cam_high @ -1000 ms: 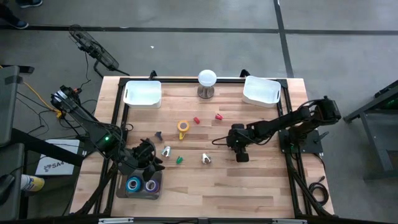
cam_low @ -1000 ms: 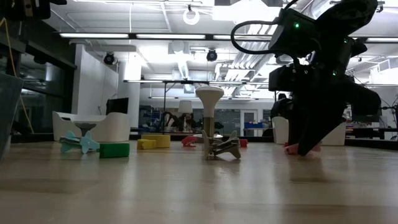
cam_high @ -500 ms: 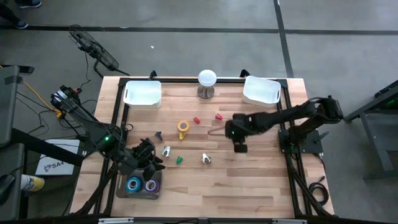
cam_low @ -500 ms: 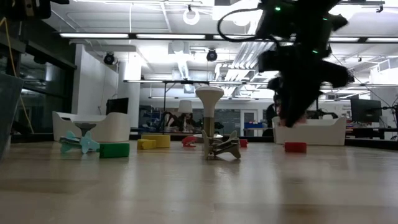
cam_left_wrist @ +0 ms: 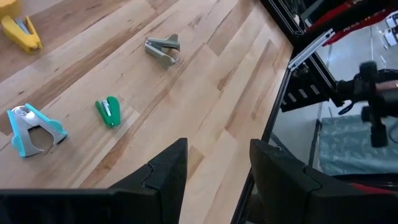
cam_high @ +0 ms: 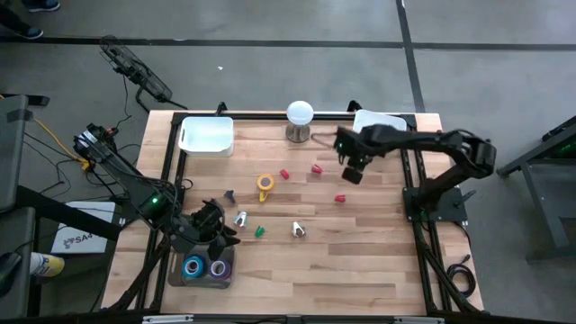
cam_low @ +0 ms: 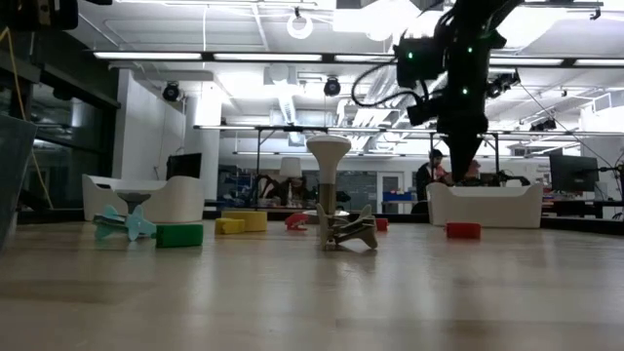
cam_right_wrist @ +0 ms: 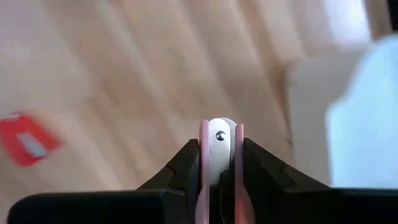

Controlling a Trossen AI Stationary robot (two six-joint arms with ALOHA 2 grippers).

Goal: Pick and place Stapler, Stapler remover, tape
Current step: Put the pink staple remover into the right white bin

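Observation:
My right gripper (cam_high: 353,168) hangs above the table's far right, beside the right white bin (cam_high: 378,131), shut on a pink stapler remover (cam_right_wrist: 217,146). On the wood lie a yellow stapler (cam_high: 264,185), three small red staplers (cam_high: 340,198), a green stapler (cam_left_wrist: 109,112), a grey stapler remover (cam_left_wrist: 163,48) and a teal one (cam_left_wrist: 31,127). Blue tape (cam_high: 193,266) and purple tape (cam_high: 218,267) lie flat in a dark tray at the near left. My left gripper (cam_left_wrist: 214,171) hovers open well above that tray. My right gripper pinches the pink stapler remover between its two fingers. The silvery riveted end (cam_right_wrist: 218,135) shows between the fingertips, with a pink side against each finger. The fingers point steeply down from above. The remover is lifted clear of the table.
A second white bin (cam_high: 206,136) stands at the far left, and a white mushroom-shaped stand (cam_high: 300,115) at the far middle. A black frame edges the table. A dark stapler remover (cam_high: 229,193) lies left of the yellow stapler. The near right is bare wood.
My right gripper has risen off the table with the pink stapler remover. It has swung toward the far right, up to the right white bin, turning as it went. The red stapler it stood beside has stayed on the wood.

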